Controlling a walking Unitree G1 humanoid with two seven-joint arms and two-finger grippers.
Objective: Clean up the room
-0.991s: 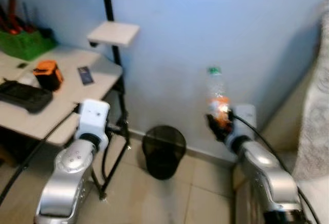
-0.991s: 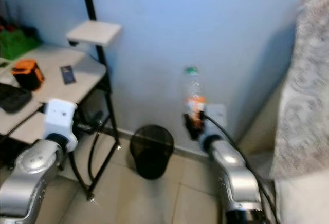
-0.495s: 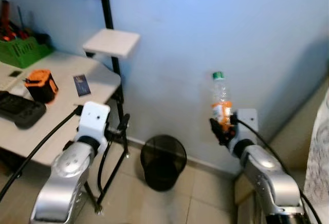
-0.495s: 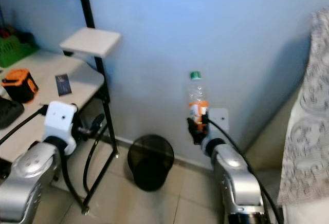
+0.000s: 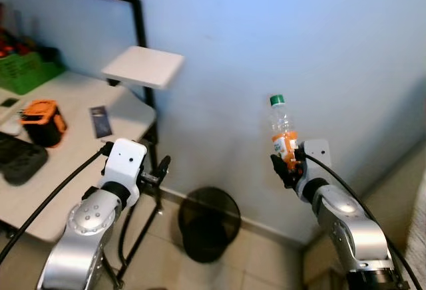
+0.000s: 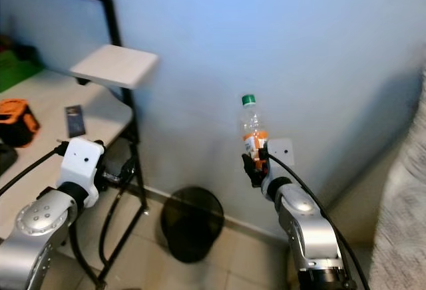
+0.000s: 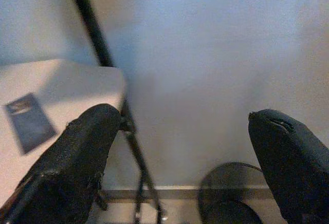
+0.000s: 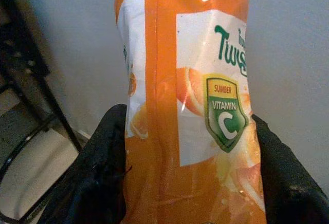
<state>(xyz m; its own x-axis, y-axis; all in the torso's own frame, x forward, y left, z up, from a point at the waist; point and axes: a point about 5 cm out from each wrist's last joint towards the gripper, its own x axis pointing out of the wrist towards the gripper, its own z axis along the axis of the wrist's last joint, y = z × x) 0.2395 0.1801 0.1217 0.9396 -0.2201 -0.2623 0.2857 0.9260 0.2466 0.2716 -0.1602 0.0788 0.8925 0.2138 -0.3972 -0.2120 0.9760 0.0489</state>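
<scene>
An upright plastic bottle (image 5: 282,132) with a green cap and an orange label is held in front of the pale blue wall, and my right gripper (image 5: 287,165) is shut on its lower part. The right wrist view shows the orange label (image 8: 190,106) squeezed between the two black fingers (image 8: 97,167). A black mesh waste bin (image 5: 209,222) stands on the tiled floor against the wall, below and left of the bottle. My left gripper (image 7: 185,157) is open, raised beside the desk, with the bin (image 7: 231,208) seen between its fingers.
A white desk (image 5: 73,130) on a black frame (image 5: 142,24) stands at the left, with a small white shelf (image 5: 143,66), an orange and black device (image 5: 41,120), a dark card (image 5: 98,121), a black device (image 5: 16,160) and a green basket (image 5: 23,70). A patterned cloth (image 6: 406,223) hangs at the right.
The camera has shifted, so the whole scene sits differently and the bin appears lower. The right gripper still holds the bottle upright. The left gripper stays open.
</scene>
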